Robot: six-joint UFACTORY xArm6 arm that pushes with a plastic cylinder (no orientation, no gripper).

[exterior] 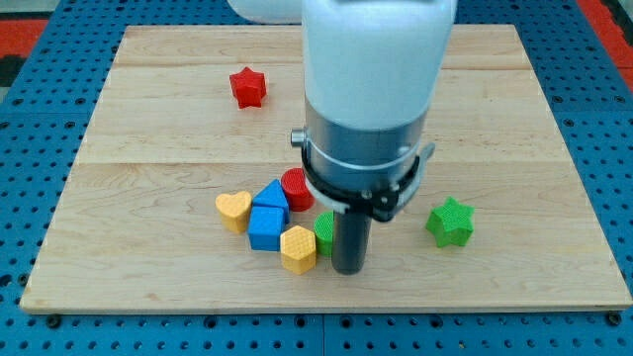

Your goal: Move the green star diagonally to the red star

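The green star (450, 222) lies at the view's lower right on the wooden board (148, 119). The red star (247, 87) lies at the view's upper left. My tip (348, 267) stands at the view's bottom centre, well to the left of the green star and apart from it. It is right beside a green block (324, 233) whose shape is partly hidden by the rod.
A cluster sits left of my tip: a yellow heart (233, 210), a blue block (267, 220), a red round block (295, 188) and a yellow hexagon (298, 248). The arm's white and grey body (371, 89) hides the board's middle.
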